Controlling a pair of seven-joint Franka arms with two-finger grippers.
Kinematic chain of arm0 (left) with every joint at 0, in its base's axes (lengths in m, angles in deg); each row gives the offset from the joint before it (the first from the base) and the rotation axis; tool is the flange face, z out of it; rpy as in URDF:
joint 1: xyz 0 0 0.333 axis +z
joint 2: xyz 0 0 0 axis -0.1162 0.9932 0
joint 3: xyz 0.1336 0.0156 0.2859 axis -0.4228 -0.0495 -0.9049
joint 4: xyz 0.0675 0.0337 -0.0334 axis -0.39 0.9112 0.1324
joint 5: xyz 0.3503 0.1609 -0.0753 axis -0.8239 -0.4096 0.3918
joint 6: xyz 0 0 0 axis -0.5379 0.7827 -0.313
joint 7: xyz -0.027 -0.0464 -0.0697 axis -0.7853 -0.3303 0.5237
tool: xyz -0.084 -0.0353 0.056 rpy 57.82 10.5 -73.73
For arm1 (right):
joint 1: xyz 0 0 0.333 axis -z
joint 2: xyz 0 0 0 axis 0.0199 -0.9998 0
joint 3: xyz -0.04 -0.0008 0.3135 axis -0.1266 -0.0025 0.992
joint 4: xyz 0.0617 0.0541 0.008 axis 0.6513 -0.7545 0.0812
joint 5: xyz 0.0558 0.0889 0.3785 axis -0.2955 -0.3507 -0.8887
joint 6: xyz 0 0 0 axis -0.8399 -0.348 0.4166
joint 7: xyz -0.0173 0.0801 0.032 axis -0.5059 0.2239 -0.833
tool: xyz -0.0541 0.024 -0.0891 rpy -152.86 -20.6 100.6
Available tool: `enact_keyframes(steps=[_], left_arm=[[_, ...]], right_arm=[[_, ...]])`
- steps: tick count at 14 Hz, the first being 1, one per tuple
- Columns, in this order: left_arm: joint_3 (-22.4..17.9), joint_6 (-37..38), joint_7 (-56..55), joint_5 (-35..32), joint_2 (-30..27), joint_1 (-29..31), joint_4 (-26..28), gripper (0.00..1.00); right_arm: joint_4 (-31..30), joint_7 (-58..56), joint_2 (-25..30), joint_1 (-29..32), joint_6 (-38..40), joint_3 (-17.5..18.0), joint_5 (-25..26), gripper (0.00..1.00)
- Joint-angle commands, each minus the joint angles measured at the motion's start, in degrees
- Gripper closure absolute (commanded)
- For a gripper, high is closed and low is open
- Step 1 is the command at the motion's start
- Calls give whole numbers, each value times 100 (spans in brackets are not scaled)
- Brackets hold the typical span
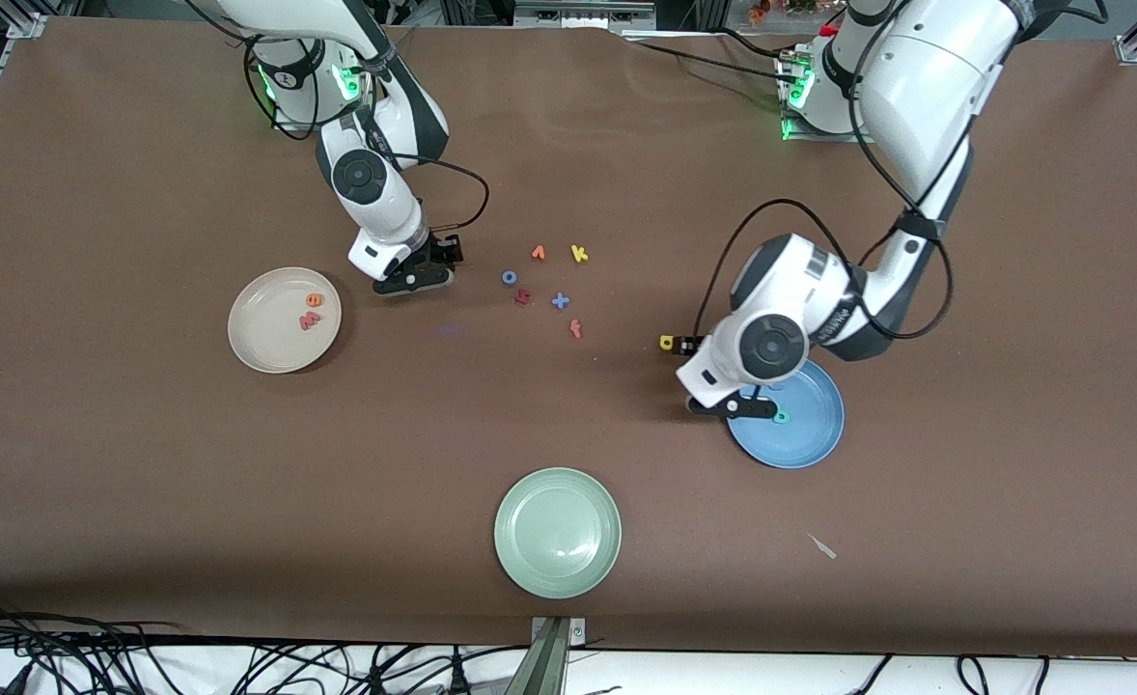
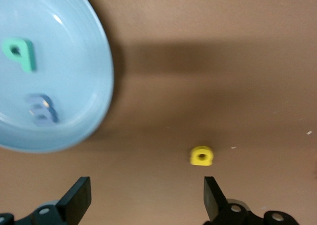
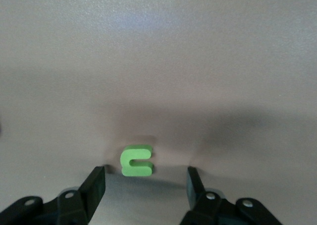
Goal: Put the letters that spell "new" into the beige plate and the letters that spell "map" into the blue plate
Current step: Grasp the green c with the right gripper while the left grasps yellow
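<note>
The beige plate (image 1: 264, 338) holds the orange "e" (image 1: 314, 300) and the salmon "w" (image 1: 309, 320). Beside it, my right gripper (image 1: 414, 278) is low over the table. In the right wrist view this gripper (image 3: 146, 185) is open, with the green "n" (image 3: 137, 161) flat on the table just ahead of its fingertips and untouched. The blue plate (image 1: 810, 430) carries the teal "p" (image 2: 21, 54) and the blue "m" (image 2: 42, 108). My left gripper (image 1: 731, 407) hangs open and empty at that plate's rim (image 2: 101, 86). The yellow "a" (image 2: 201, 155) lies on the table outside the plate.
A pale green plate (image 1: 557, 532) sits near the front edge. Loose letters cluster mid-table: orange "v" (image 1: 538, 253), yellow "k" (image 1: 579, 254), blue "o" (image 1: 509, 277), red "f" (image 1: 576, 329) and two more. A small scrap (image 1: 822, 546) lies nearer the front camera than the blue plate.
</note>
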Motion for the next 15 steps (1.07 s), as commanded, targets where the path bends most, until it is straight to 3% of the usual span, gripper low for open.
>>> enact_keyframes(steps=[1, 5, 8, 15], left_arm=[[-26, -314, -837, -26, -3, -208, 185, 0], [-35, -1088, -1252, -105, -11, -341, 755, 0], [-26, -1413, -1270, -167, -3, -349, 941, 1], [-26, -2152, -1287, -167, 68, -411, 1310, 19]], right_arm=[[53, 98, -81, -59, -80, 1, 46, 35], [53, 98, -125, -59, -159, 1, 46, 50], [53, 98, -134, -59, -203, 1, 46, 54], [62, 98, -213, -103, -326, 1, 19, 62]])
